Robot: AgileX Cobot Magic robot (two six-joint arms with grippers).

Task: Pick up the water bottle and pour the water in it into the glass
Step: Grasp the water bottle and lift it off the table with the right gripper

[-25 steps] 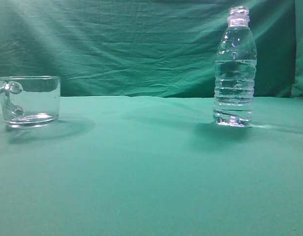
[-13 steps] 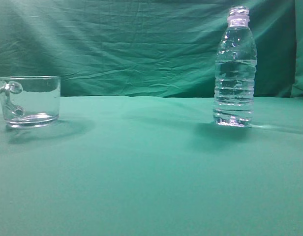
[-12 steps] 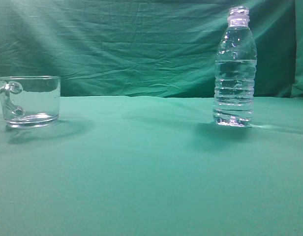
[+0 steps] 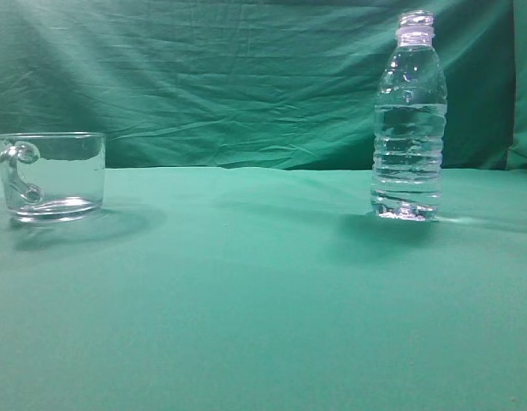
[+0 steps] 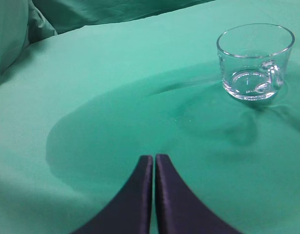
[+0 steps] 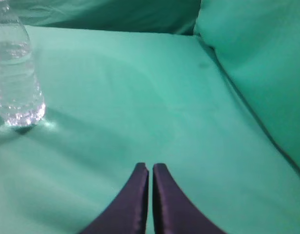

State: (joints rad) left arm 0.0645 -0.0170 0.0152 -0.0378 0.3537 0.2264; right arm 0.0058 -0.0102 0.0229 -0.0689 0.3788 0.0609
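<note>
The water bottle (image 4: 408, 120) stands upright on the green cloth at the right, uncapped, with clear water (image 4: 407, 163) up to about its shoulder. Its lower body also shows at the left edge of the right wrist view (image 6: 16, 73). The glass (image 4: 50, 175) is an empty clear mug at the far left, handle toward the camera; it also shows in the left wrist view (image 5: 254, 61) at upper right. My left gripper (image 5: 154, 158) is shut and empty, well short of the glass. My right gripper (image 6: 150, 167) is shut and empty, to the right of the bottle. Neither gripper shows in the exterior view.
The green cloth (image 4: 263, 300) covers the table and hangs as a wrinkled backdrop (image 4: 229, 77). A raised fold of cloth (image 6: 257, 68) borders the right side; another raised fold (image 5: 11, 34) borders the left.
</note>
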